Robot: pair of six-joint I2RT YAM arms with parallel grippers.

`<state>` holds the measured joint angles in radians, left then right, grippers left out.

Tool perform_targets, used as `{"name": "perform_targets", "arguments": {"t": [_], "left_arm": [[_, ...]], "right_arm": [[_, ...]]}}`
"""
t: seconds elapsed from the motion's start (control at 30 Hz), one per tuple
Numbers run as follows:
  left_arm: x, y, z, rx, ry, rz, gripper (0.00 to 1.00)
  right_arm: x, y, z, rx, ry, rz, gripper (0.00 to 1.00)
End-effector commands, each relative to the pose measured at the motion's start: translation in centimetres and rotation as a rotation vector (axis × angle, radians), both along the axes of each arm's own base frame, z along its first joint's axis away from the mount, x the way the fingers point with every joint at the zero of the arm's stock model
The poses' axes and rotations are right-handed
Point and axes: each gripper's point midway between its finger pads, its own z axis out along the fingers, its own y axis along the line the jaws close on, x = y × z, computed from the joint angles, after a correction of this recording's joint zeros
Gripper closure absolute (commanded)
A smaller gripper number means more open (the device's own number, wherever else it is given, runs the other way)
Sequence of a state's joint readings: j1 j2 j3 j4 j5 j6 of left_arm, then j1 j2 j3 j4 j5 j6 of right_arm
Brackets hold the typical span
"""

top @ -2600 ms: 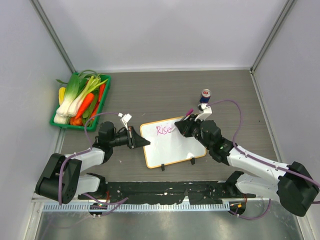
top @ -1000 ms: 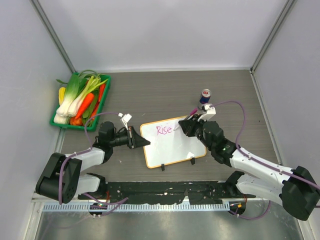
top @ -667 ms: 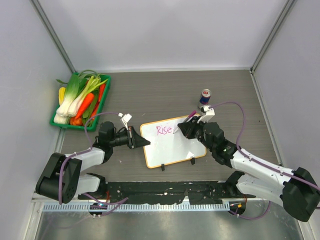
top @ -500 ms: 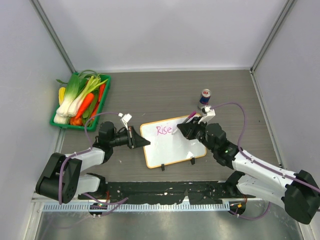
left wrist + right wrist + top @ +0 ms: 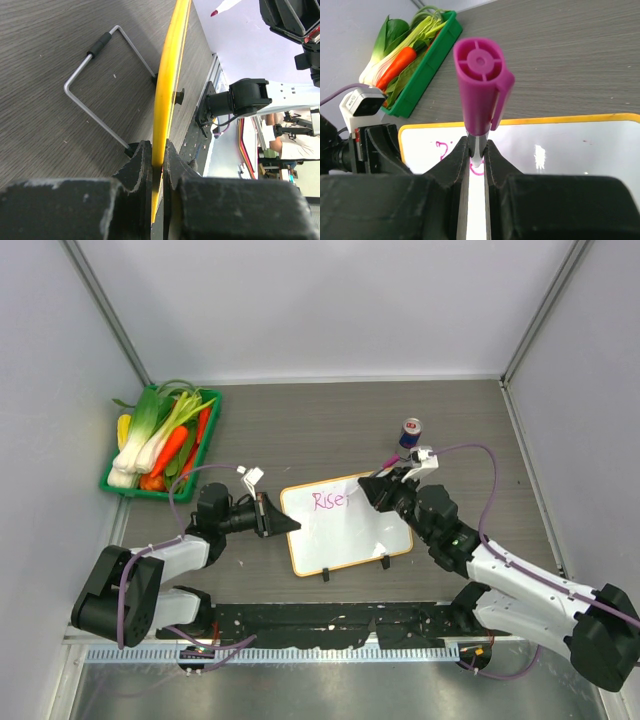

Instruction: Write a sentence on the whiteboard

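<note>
**Near:** the left gripper (image 5: pixel 157 155) is pinched shut on the left edge of the small white rectangular whiteboard with a thin orange frame (image 5: pixel 350 535). The board sits on the grey wood-grain table (image 5: pixel 300 425), close to the arm bases.

**Middle:** the right gripper (image 5: pixel 476 150) is clamped on a magenta plastic marker (image 5: pixel 480 90) pointed down at the board, just right of the pink handwritten sentence (image 5: pixel 328 501). This reads "Rise" followed by a short stroke, so writing appears partly done. The next stroke likely needs light tip contact and a rightward shift.

**Far:** a blue-and-red drink can (image 5: pixel 410 432) and a green plastic tray of vegetables (image 5: pixel 208 445).
</note>
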<state>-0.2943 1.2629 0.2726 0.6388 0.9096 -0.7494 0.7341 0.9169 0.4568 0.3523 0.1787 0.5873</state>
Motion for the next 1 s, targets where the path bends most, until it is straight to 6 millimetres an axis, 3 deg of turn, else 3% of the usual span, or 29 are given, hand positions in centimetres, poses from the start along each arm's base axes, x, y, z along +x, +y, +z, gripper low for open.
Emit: {"name": "perform_targets", "arguments": {"t": [0.0,0.17,0.63,0.97], "left_arm": [[1.1,0.7,-1.7,0.076,-0.016,0.065,1.0],[1.1,0.7,-1.7,0.076,-0.013,0.065,1.0],[1.1,0.6,-1.7,0.074,-0.011,0.061,1.0],[1.3,0.7,-1.8,0.077,-0.01,0.066,1.0]], "right_arm": [[1.5,-1.3,3.1,-0.002,-0.087,-0.091,0.99],[1.9,-1.8,2.6,-0.032,-0.087,-0.123,0.99],[2.7,-0.8,1.7,-0.047,-0.061,-0.112,0.99],[2.5,-1.6,0.5,-0.07,-0.036,-0.141,0.99]]}}
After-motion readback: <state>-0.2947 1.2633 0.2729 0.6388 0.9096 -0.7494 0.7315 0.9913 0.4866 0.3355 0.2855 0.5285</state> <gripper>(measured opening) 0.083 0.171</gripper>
